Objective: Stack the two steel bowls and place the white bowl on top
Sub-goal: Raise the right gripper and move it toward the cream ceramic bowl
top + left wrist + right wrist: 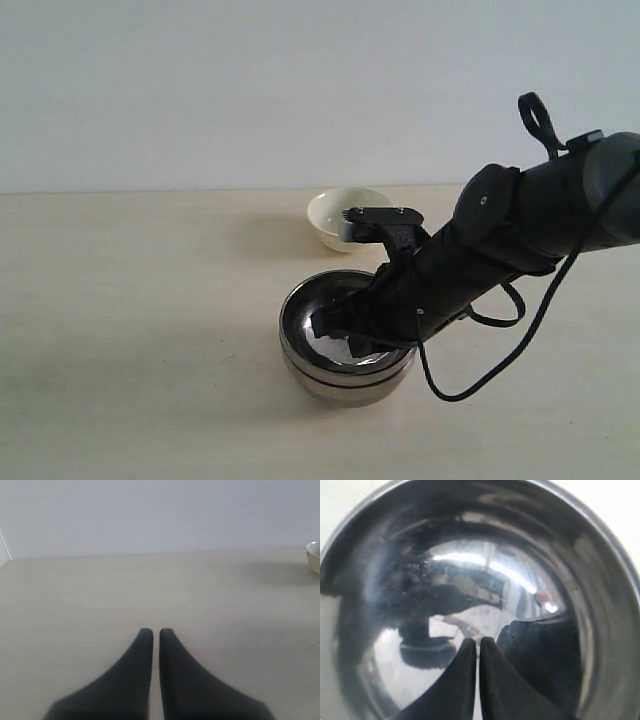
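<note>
step: steel bowls (340, 382) looking nested already, lower centre (two rims showing); white-bowl stage coming up
right tool (476, 641): sitting inside the upper steel bowl, pressed together, pinching nothing
left tool (156, 631): pressed together, hovering over desk (75, 605)
white bowl (328, 222): sitting just behind the steel bowls, upper centre
next: right tool needing to lift clear, spread, take the white bowl's rim

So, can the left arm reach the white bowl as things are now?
Probably yes. Only bare table lies between the left gripper and the white bowl, and the right gripper is down in the steel bowls. Its jaws are shut and must open first.
</note>
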Robot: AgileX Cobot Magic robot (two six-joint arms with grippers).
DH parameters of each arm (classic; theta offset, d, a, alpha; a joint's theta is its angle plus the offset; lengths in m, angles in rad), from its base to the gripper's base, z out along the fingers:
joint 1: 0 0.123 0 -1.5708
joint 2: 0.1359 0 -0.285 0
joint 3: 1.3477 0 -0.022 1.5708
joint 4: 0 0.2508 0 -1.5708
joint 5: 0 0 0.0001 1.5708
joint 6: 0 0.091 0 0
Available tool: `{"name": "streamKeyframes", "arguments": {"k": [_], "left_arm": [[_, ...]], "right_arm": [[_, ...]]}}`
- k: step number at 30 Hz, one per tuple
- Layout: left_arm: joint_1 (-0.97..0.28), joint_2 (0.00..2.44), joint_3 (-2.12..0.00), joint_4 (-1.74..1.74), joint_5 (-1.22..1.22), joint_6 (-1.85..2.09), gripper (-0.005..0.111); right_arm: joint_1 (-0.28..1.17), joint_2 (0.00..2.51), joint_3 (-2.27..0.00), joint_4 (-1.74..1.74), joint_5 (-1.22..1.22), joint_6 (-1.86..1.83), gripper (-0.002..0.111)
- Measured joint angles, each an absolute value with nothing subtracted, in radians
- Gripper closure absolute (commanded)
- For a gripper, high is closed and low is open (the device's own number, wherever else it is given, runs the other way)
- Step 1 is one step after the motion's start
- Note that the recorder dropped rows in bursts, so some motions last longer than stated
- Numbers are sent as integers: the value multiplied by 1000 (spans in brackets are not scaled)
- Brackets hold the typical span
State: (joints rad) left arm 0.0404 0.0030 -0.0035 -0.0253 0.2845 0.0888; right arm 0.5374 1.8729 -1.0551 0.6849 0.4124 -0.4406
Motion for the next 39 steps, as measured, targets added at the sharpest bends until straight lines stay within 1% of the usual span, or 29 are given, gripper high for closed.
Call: {"name": "streamKeyframes", "arguments": {"k": [6, 11, 12, 13, 14, 15, 17, 18, 19, 20, 22, 23, 24, 26, 29, 34, 39], "left_arm": [[40, 3, -3, -25, 285, 89, 103], [40, 3, -3, -25, 285, 89, 103], [40, 3, -3, -25, 285, 89, 103], [40, 3, -3, -25, 285, 89, 103], [40, 3, -3, -25, 285, 89, 103], [40, 3, -3, -25, 285, 89, 103], [40, 3, -3, -25, 285, 89, 103], [40, 3, -3, -25, 285, 89, 103], [40, 3, -3, -25, 285, 89, 103], [40, 3, -3, -25, 285, 89, 103], [40, 3, -3, -25, 285, 89, 103], [40, 3, -3, -25, 285, 89, 103], [40, 3, -3, -25, 285, 89, 103], [40, 3, -3, -25, 285, 89, 103], [40, 3, -3, -25, 285, 89, 103], [40, 3, -3, -25, 285, 89, 103], [40, 3, -3, -25, 285, 89, 103]], "right_arm": [[537, 1842, -1055, 685, 392, -441, 108], [537, 1692, -1055, 685, 246, -441, 108], [537, 1674, -1055, 685, 221, -441, 104], [537, 1636, -1055, 685, 154, -441, 100], [537, 1624, -1057, 685, 123, -441, 81], [529, 1616, -1057, 685, 73, -426, 71], [504, 1619, -1057, 685, 45, -395, 43], [486, 1627, -1057, 685, 33, -373, 33], [465, 1636, -1057, 685, 18, -350, 26], [423, 1659, -1057, 685, 0, -295, 27], [384, 1695, -1065, 685, 0, -253, 33], [370, 1716, -1075, 685, 0, -242, 40], [351, 1751, -1103, 686, 20, -228, 45], [339, 1804, -1155, 688, 57, -224, 50], [337, 1900, -1266, 688, 127, -224, 50], [337, 2120, -1515, 688, 260, -221, 50], [337, 2222, -1612, 688, 275, -218, 50]]}}
